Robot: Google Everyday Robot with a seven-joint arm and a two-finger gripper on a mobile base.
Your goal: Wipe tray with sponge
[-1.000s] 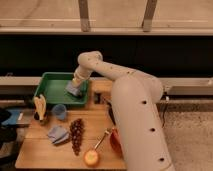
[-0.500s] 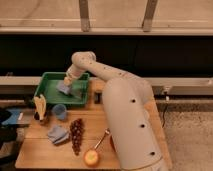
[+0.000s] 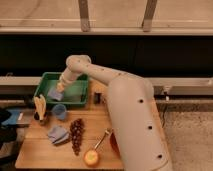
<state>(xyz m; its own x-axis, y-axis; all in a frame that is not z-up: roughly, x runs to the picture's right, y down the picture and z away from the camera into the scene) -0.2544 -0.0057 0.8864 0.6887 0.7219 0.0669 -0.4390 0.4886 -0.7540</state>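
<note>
Sponge is being held down on the left floor of the tray by the gripper, seemingly so that wiping pressure is being applied, though whether the jaws are clenching it cannot be told.

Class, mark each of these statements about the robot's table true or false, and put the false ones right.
1. The gripper is down inside the green tray. True.
2. The grapes lie in the tray. False: they lie on the wooden table, beside a blue cloth.
3. A blue cup stands on the table just in front of the tray. True.
4. The sponge lies out on the table's near edge. False: it is in the tray, at the gripper.
</note>
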